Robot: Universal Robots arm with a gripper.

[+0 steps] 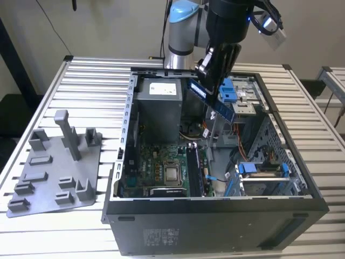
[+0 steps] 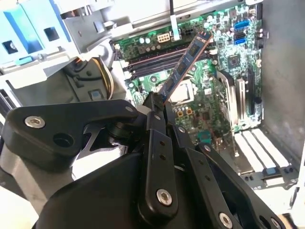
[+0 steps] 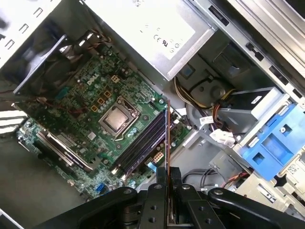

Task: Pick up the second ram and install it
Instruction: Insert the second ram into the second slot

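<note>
My gripper point(image 1: 210, 83) is shut on the second ram point(image 1: 214, 104), a long thin black stick held tilted in the air over the open computer case point(image 1: 215, 216). In the second wrist view the ram point(image 2: 188, 62) slants out from the fingers point(image 2: 157, 107) above the green motherboard point(image 2: 209, 95). It appears edge-on in the first wrist view, where the ram point(image 3: 167, 143) rises from between the fingers point(image 3: 175, 177) and hangs above the dark memory slots point(image 3: 143, 143). The stick touches nothing below it.
A grey fixture plate point(image 1: 54, 172) with upright posts lies on the slatted table point(image 1: 97, 75) at the exterior view's left. Inside the case are the power supply point(image 1: 156, 108), the processor socket point(image 1: 172, 174), blue drive brackets point(image 1: 229, 91) and cables point(image 3: 209, 100).
</note>
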